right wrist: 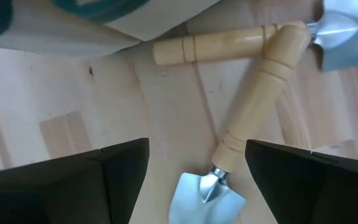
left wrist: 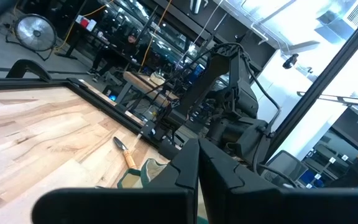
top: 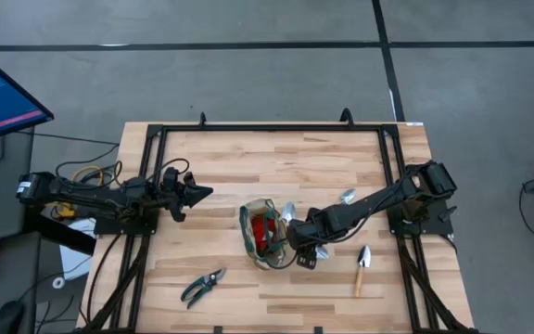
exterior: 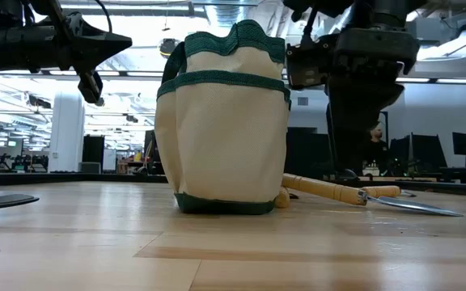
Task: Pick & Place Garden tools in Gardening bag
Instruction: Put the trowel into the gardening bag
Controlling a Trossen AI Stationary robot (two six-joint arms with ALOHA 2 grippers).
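right pincer (right wrist: 194, 165) open above 2 crossed trowels (right wrist: 253, 99) | bag (top: 263, 234) adjacent | shears (top: 202, 287) apart

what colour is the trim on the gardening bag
Teal-green edging on the gardening bag, clearest in the low view.

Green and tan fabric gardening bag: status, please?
Right hand open above crossed wooden-handled trowels beside green and tan fabric gardening bag. Left hand shut, waiting. Pruning shears loose.
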